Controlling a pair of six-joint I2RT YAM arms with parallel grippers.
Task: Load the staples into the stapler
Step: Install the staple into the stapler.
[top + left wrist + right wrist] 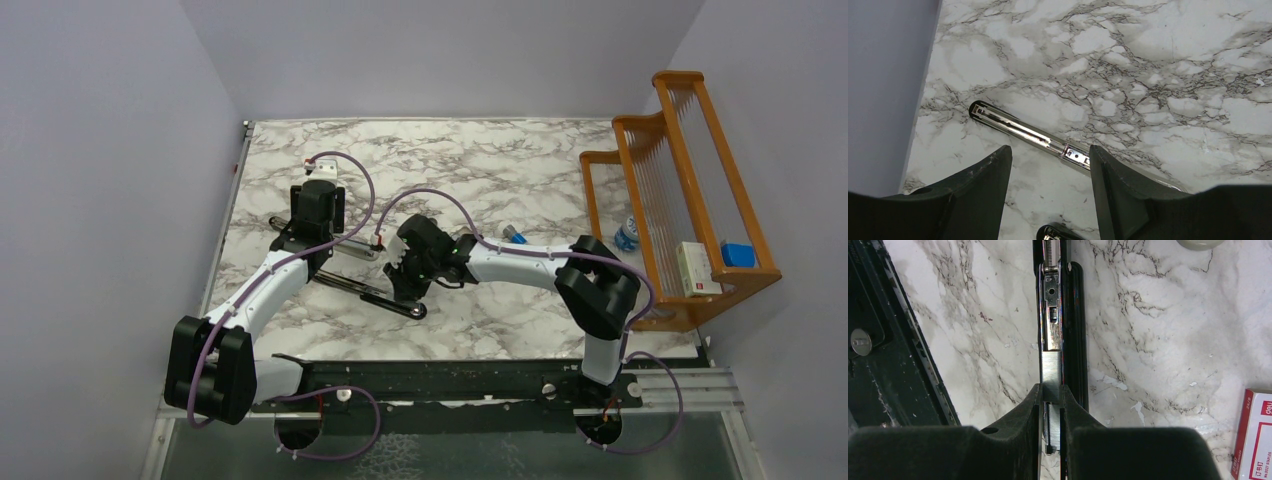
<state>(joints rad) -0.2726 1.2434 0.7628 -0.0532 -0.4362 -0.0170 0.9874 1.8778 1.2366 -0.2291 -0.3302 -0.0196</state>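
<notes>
Seating step: right pincer [1050, 388] pinches staples [1051, 365] along stapler [1076, 330] rail, mid-frame. Left pincer [1050, 151] open, empty. Next I'd press them straight down.

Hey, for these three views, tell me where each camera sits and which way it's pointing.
Top external: above and behind the arm bases, looking down and forward over the marble table; both arms show.
Left wrist: on the left arm, looking down past its open left gripper at the stapler.
Right wrist: on the right arm, looking straight down past the right gripper, shut on the staples.
Shared: all three show the opened stapler.
</notes>
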